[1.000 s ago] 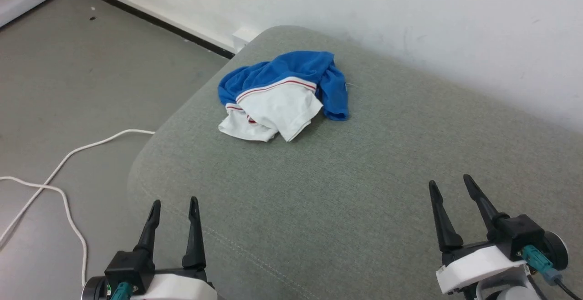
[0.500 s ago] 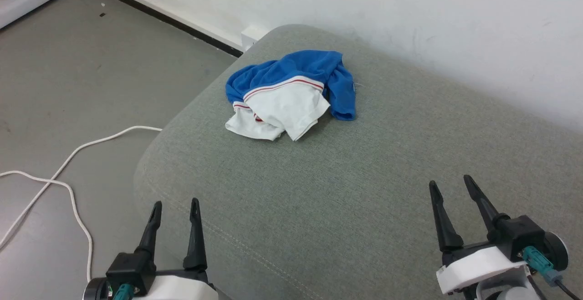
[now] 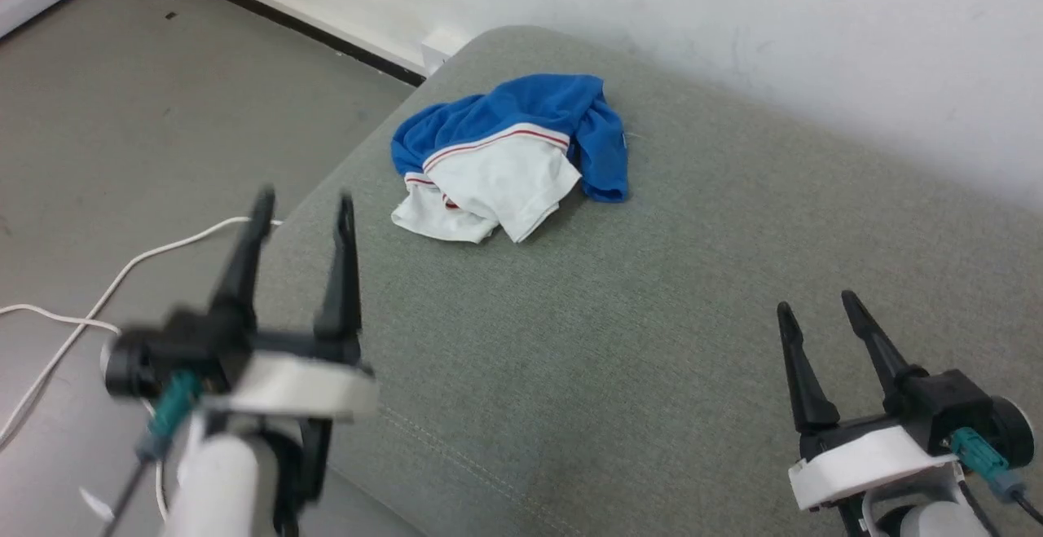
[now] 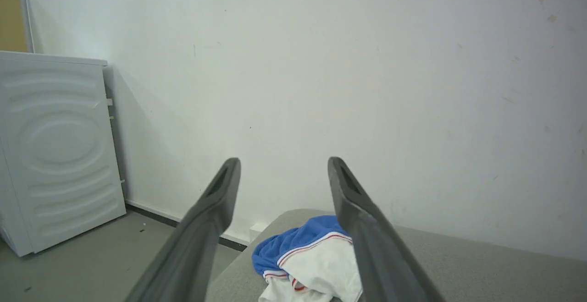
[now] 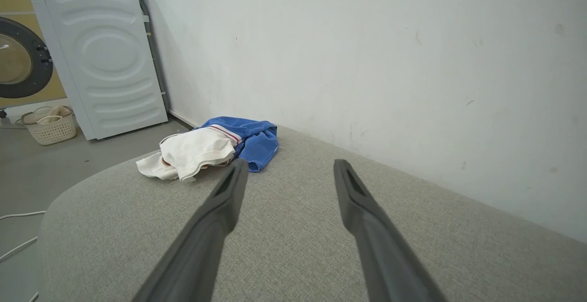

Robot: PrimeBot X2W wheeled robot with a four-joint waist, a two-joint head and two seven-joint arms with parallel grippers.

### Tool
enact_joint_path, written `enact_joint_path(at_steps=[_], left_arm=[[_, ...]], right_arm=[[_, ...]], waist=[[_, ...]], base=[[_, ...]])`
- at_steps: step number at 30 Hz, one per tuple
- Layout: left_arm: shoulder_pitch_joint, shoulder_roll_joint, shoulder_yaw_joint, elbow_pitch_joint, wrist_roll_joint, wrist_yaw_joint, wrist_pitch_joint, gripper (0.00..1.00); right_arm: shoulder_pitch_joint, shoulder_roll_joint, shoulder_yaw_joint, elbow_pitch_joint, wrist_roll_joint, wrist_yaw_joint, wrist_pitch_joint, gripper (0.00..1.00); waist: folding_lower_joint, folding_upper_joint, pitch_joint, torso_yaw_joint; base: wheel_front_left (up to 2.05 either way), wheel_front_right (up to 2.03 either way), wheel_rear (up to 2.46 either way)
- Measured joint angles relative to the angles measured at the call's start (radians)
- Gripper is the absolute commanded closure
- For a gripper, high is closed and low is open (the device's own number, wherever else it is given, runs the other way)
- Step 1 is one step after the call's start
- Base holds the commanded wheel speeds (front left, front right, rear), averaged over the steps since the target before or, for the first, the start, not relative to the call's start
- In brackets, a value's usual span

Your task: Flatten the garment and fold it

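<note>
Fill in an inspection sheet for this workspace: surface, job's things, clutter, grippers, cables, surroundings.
Surface: grey-green fabric cushion, rounded corner, set against the wall.
Job's things: garment, blue and white, crumpled in a heap near the cushion's far left corner; not flattened, not folded.
Clutter: pale basket on the floor beside the washing machine.
Grippers: left gripper open, raised, blurred, short of the garment; right gripper open, low at near right, holding nothing.
Cables: white cable looping on the floor left of the cushion.
Surroundings: white wall, grey floor.
</note>
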Motion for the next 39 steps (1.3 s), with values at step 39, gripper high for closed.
enact_joint_path(at_steps=[39], left_arm=[[-0.782,0.244,0.129,0.538,-0.331,-0.140,0.734,0.00]], right_arm=[[-0.103,-0.193,-0.004,-0.574,0.058,0.000,0.396,0.00]], waist=[[0.0002,0.0000,0.457,-0.274]], base=[[0.00,0.00,0.00]])
